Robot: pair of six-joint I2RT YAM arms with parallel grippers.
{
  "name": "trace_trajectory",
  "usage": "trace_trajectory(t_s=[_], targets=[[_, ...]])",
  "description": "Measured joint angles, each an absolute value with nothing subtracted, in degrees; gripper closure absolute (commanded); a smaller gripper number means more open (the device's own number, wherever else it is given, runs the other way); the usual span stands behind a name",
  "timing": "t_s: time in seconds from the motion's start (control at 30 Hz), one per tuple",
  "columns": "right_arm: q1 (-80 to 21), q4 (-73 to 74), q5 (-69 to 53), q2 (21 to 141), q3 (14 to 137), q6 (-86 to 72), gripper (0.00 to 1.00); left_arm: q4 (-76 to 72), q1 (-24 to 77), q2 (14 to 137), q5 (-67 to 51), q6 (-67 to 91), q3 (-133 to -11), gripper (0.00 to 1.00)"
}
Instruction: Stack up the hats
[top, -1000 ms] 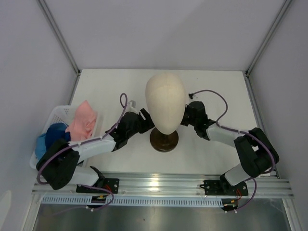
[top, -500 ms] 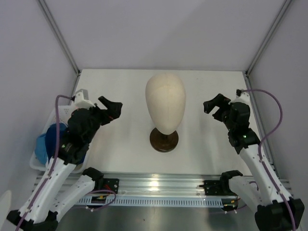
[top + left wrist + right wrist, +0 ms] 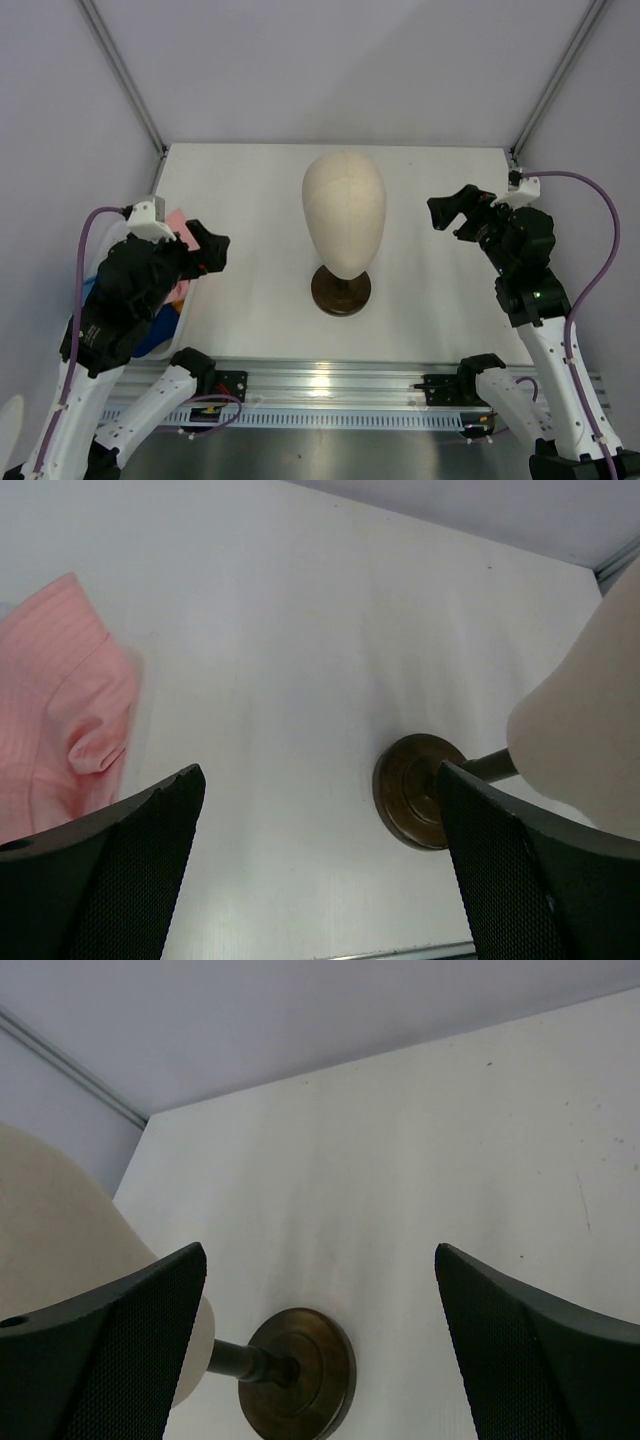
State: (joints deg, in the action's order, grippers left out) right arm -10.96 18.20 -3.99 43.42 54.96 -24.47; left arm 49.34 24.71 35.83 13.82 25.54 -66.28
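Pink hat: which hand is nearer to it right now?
Left. The left hand hangs open just beside the pink hat; the right hand is on the far side of the mannequin head.

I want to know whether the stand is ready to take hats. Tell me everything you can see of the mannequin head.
The mannequin head is a smooth, matte, cream egg shape with no face. A thin dark post joins it to a round dark brown base, which sits flat on the white table near its middle. It appears to stand upright and is bare, with nothing on top. Only the table touches it.
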Motion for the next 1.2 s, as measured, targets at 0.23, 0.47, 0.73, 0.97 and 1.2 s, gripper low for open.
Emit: trace_trajectory(t_s=[0.23,0.47,0.73,0.97,1.2], targets=[[-11.0,19.2,-8.3,46.3,55.2,-23.9,0.01,49.4,23.5,35.8,24.5,25.1,-63.3,0.0],[-11.0,18.1,-9.2,46.2,55.2,-23.9,0.0,46.5,9.6,50.0,27.0,31.2,-58.5,0.01],[-11.0,17.7,-11.6,46.2,55.3,-23.9,0.01,46.6,6.7,54.7,30.7,45.1,-53.1,0.08],[-11.0,16.7,-15.4,46.2,56.5,-25.1,0.01,42.3,2.1,59.4,32.2,52.4,-50.0,0.22],[-11.0,16.4,-15.8,45.5,56.8,-25.5,0.01,39.3,-1.2,61.8,28.3,53.0,-44.3,0.37]])
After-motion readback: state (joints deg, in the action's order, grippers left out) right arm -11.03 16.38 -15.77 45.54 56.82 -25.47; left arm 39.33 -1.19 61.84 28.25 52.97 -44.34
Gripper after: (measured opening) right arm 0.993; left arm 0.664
